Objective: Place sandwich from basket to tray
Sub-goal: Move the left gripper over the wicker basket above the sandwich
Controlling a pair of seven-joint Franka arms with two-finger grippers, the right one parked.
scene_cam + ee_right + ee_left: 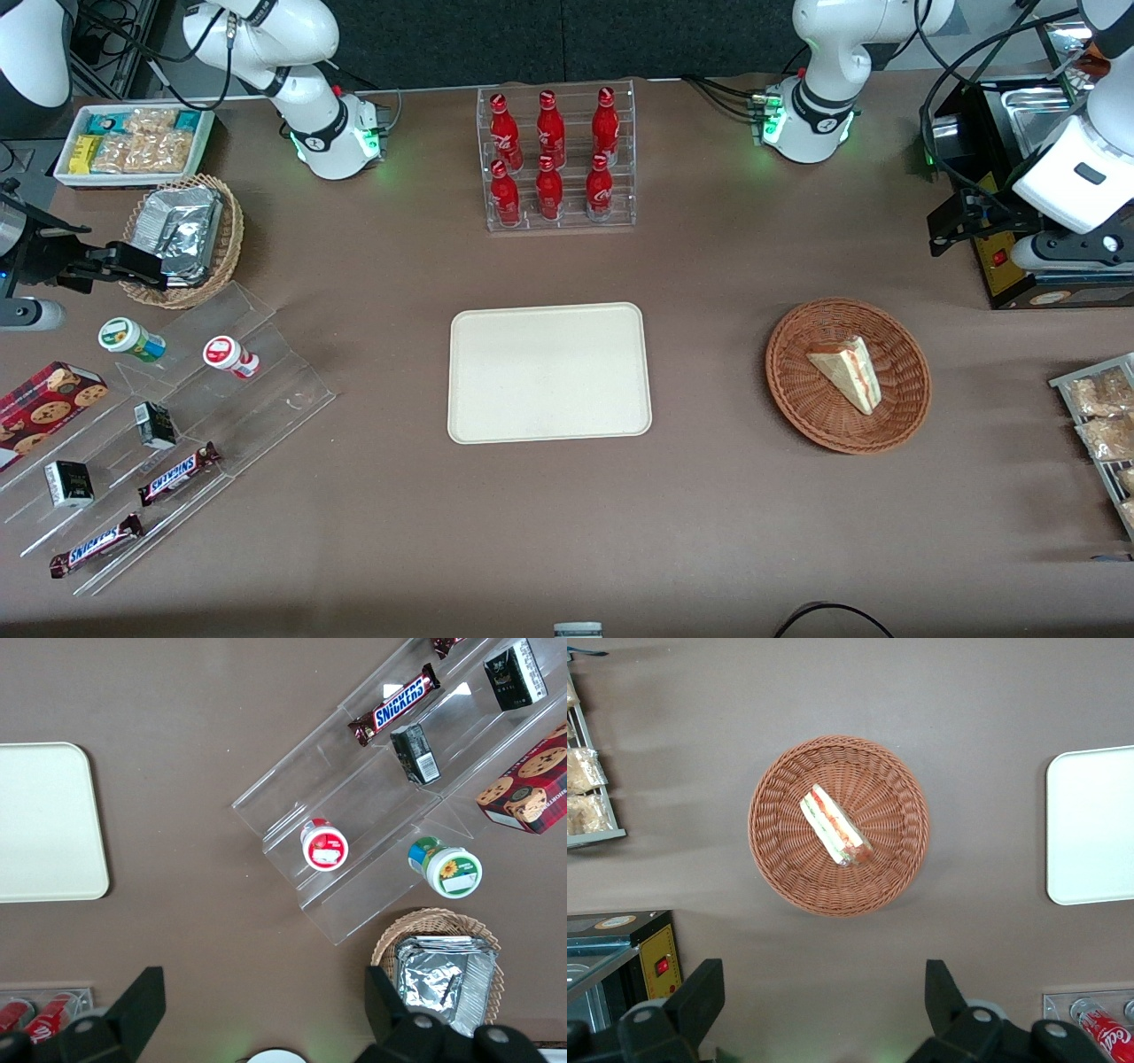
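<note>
— How far along is this job?

— By my reading, nothing is done yet. The sandwich point(847, 372) lies in the round brown basket point(797, 403), roughly in the middle of it, on its side with the red and green filling showing along the cut edge.

— And the tray?

— The tray point(549, 372) sits flat near the middle of the table point(567, 532), with nothing on it. The basket stands well apart from it, toward the working arm's end of the table.

— Where is the claw?

— The claw point(819, 1005) hangs high above the table, near the edge where the arms are mounted and beside the black box point(1001, 266) at the working arm's end. It is not over the basket and touches nothing. Its two fingers point(700, 997) stand wide apart, with only bare table between them.

— So what is left?

— The whole thing, as I judge it: bring the claw over the basket, lower it, close on the wedge, lift it clear of the rim, carry it across to the tray and set it down.

— Anything in the way?

— The stretch of table between basket and tray looks bare. The rack of red bottles point(556, 159) stands farther from the front camera than the tray, off that line.
</note>
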